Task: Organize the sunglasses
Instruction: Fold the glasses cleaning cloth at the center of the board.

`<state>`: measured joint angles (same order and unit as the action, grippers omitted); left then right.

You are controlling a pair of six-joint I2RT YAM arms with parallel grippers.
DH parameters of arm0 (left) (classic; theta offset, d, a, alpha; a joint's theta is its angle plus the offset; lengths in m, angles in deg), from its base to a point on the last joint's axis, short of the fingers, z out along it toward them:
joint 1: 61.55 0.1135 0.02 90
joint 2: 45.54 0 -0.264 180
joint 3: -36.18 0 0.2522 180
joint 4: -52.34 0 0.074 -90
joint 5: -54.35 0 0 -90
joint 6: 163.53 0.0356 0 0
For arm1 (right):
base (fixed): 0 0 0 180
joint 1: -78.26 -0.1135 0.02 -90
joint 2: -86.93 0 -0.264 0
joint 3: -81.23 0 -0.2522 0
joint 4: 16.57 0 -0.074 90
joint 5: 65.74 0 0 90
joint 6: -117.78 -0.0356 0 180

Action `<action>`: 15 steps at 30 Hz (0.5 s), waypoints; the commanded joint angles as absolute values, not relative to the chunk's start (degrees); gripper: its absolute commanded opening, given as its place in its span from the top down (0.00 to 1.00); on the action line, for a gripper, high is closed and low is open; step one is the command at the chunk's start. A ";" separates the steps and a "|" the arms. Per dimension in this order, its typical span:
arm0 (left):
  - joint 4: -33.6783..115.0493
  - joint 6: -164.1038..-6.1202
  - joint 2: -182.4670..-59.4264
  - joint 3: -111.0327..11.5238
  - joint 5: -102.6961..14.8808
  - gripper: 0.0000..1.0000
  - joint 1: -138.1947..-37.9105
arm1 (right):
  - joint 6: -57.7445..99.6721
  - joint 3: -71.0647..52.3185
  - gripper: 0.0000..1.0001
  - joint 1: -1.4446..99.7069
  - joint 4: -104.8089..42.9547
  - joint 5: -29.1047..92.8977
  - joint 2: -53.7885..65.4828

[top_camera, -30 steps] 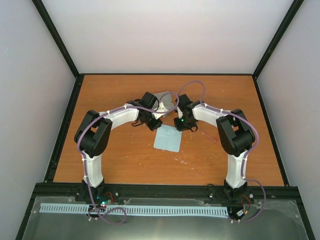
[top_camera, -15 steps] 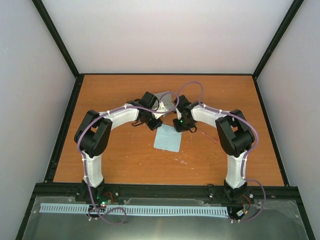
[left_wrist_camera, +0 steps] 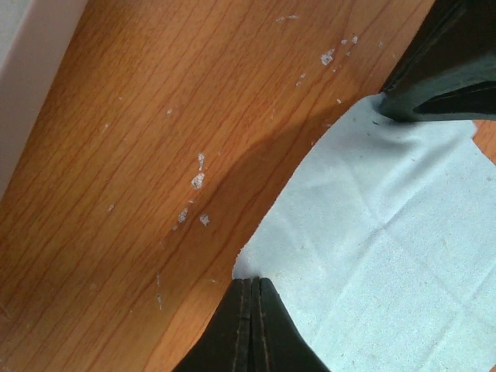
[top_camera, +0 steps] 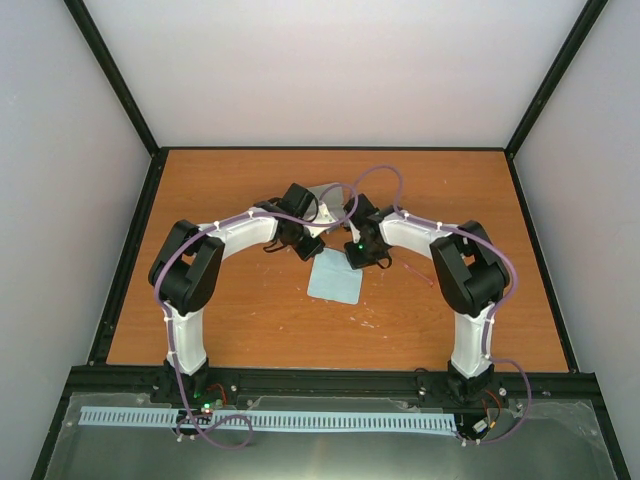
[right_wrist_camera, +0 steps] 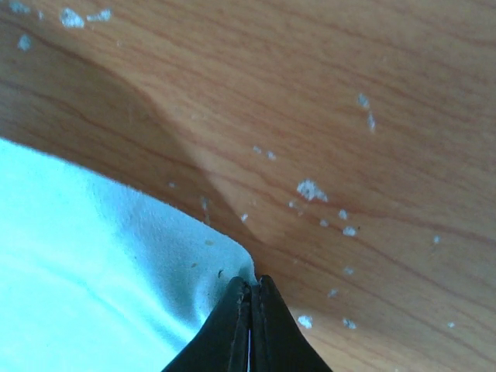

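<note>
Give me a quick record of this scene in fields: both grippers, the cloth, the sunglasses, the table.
left gripper: shut, pinching one corner of the cloth
right gripper: shut, pinching another corner of the cloth
cloth: light blue, square, spread on the table between the arms
sunglasses: faint pink frame on the table, right of the cloth, untouched
table: orange wood with white flecks

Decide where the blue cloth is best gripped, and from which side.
Pinch the blue cloth at its two far corners, coming in from outside each corner. It is a thin sheet spread on the table, so only a corner tip can be nipped. The left gripper and right gripper are each shut on one.
</note>
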<state>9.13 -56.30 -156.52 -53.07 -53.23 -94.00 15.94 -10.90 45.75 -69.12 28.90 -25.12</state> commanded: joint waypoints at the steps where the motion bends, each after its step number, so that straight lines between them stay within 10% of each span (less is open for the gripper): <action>1: 10.43 -57.09 -155.21 -52.92 -53.48 1.00 -94.51 | 16.12 -12.41 0.97 45.05 -69.14 27.96 -21.46; 15: 14.68 -56.73 -151.67 -47.65 -51.99 1.00 -94.51 | 18.20 -15.54 0.97 45.10 -64.82 33.50 -16.07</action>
